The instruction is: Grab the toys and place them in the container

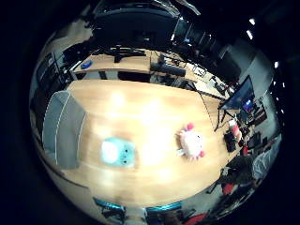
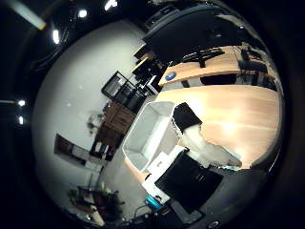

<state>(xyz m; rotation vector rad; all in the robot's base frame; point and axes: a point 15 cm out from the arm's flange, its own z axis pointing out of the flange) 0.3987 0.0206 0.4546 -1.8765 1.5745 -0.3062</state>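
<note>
1. I'm looking down on a long wooden table [image 1: 154, 110] from well above; nothing sits close to the palm.
2. Two toys lie on the table. A teal and white plush toy [image 1: 118, 153] lies flat on the wood, and a pink and white plush toy [image 1: 191, 142] lies on the wood too, well apart from the teal one and nearer the table's far side edge.
3. The container [image 1: 62, 127] is a grey-white bin with an open top, sitting at one end of the table, near the teal toy but not touching it. From the thumb side I can see into it, and it looks empty.
4. The hand [image 2: 200, 152] shows only in the thumb side view, as white and black parts reaching over the table beside the container. One finger [image 2: 187, 117] with a black tip stretches out fairly straight, so I read the hand as relaxed and open. It has hold of nothing.
5. Both toys are untouched, and neither is in the container.
</note>
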